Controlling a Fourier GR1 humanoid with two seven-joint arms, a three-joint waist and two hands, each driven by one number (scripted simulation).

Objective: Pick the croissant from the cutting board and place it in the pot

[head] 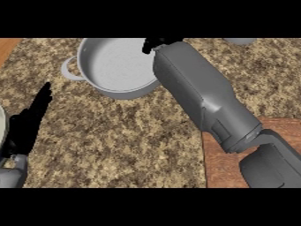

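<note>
A round grey metal pot with loop handles is being shown on the speckled granite bench, its pale inside bare. The right hand is being held over its rim, grip and croissant untellable. The left hand is being rested with fingers straight; the wooden cutting board is lying at right.

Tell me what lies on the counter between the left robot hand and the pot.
Head view: only bare speckled counter lies between the left robot hand and the pot; nothing stands on that stretch.

Two grey forearms of smooth, boxy panels, right forearm long and blocky with a darker grey segment behind a seam, black right hand, black slender-fingered left hand, grey rounded left wrist housing
</note>
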